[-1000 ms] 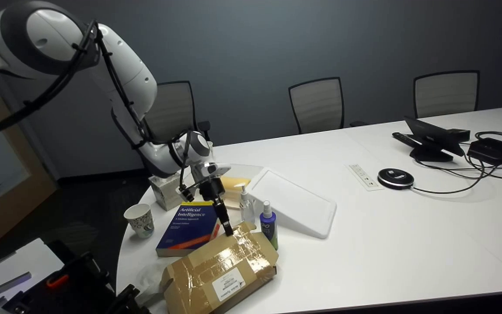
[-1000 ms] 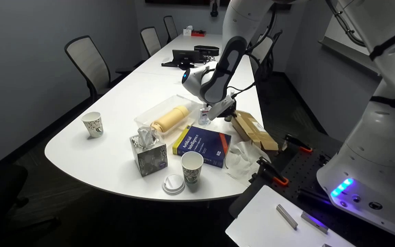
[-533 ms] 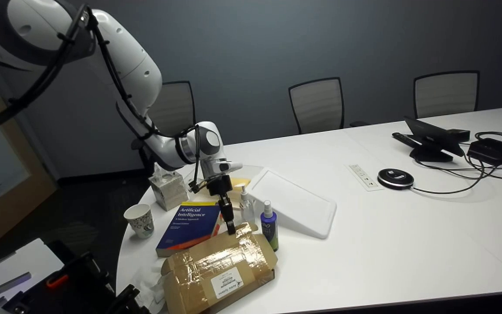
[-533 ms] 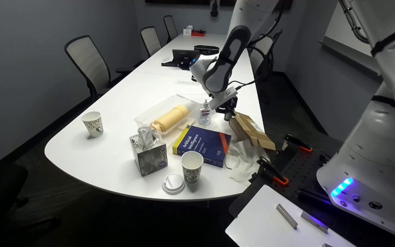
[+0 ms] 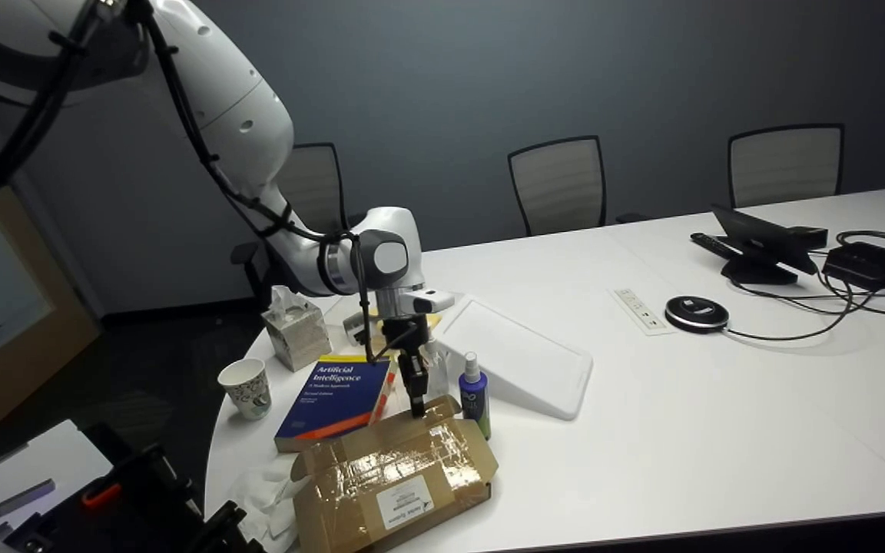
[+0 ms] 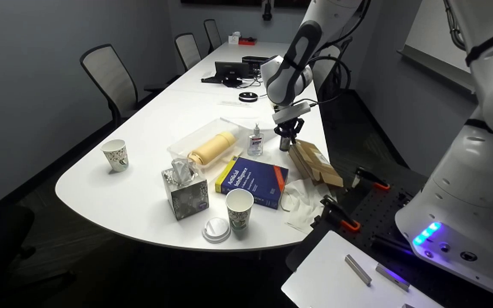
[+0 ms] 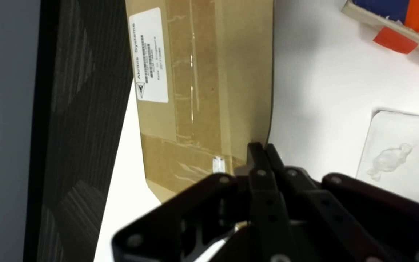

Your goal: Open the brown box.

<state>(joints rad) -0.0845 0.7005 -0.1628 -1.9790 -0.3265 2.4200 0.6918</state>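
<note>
The brown box [image 5: 404, 468] lies near the table edge with its taped top and white label facing up. Small flaps stick out at its corners. It also shows in an exterior view [image 6: 315, 162] and in the wrist view [image 7: 202, 72]. My gripper [image 5: 417, 412] points down at the box's long edge on the book side, near one corner. In the wrist view the fingers [image 7: 261, 146] are closed together with the cardboard edge between their tips. That edge looks raised off the table. It shows in an exterior view [image 6: 292, 140] too. The box's inside is hidden.
A blue book [image 5: 339, 399] lies beside the box. A purple spray bottle [image 5: 474, 395] stands close to the box's corner. A sanitizer bottle [image 6: 255, 141] and a white tray [image 5: 519, 357] are nearby. Crumpled white paper [image 6: 304, 201] lies by the box's end.
The wrist has turned more upright and moved slightly away from the book. The gripper stays at the box edge, and the box has shifted and tilted slightly with it.
</note>
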